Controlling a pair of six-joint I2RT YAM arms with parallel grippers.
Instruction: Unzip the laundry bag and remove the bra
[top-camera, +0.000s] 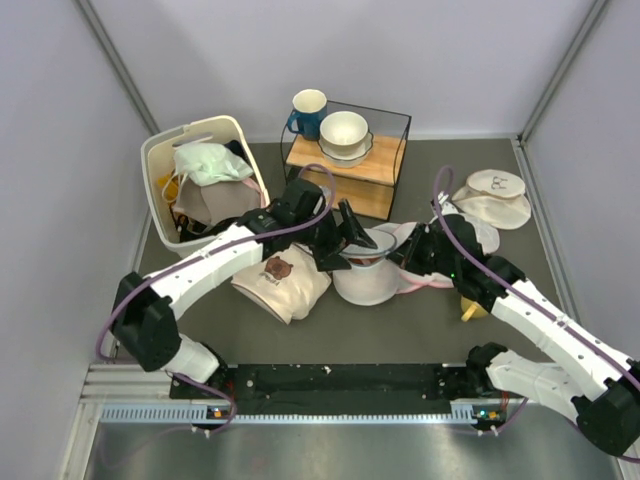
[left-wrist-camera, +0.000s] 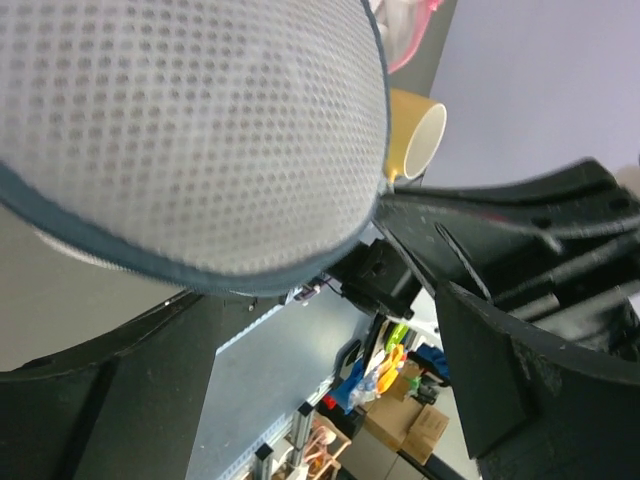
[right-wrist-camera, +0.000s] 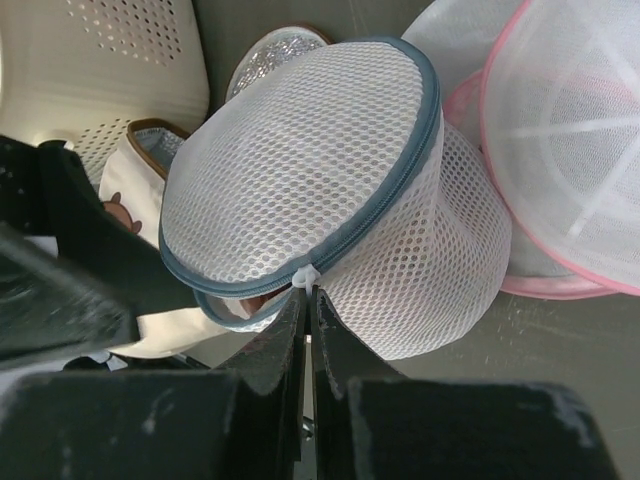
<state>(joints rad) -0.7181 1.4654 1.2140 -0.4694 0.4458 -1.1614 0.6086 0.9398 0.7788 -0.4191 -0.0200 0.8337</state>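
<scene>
The right gripper has its fingers pressed together on the white zip pull of the laundry bag, which sits directly off the fingertips on the dark table. The round mesh drum is tipped, not upright. Its flat zipped face slants up and away from the right fingers, its short axis leans the same way, and the grey-blue zip circles the rim. Just left of the pull the two zip edges stand slightly apart. A dusky pink patch in that gap may be the bra, though the mesh makes it hard to tell.

The left gripper has its jaws spread wide and holds nothing. The bag's far side bulges close above and between its fingers, and a yellow cup shows beyond them. A pink-trimmed mesh bag touches the drum to the right of the right fingers. A bear-print cloth and a white basket lie to their left.
</scene>
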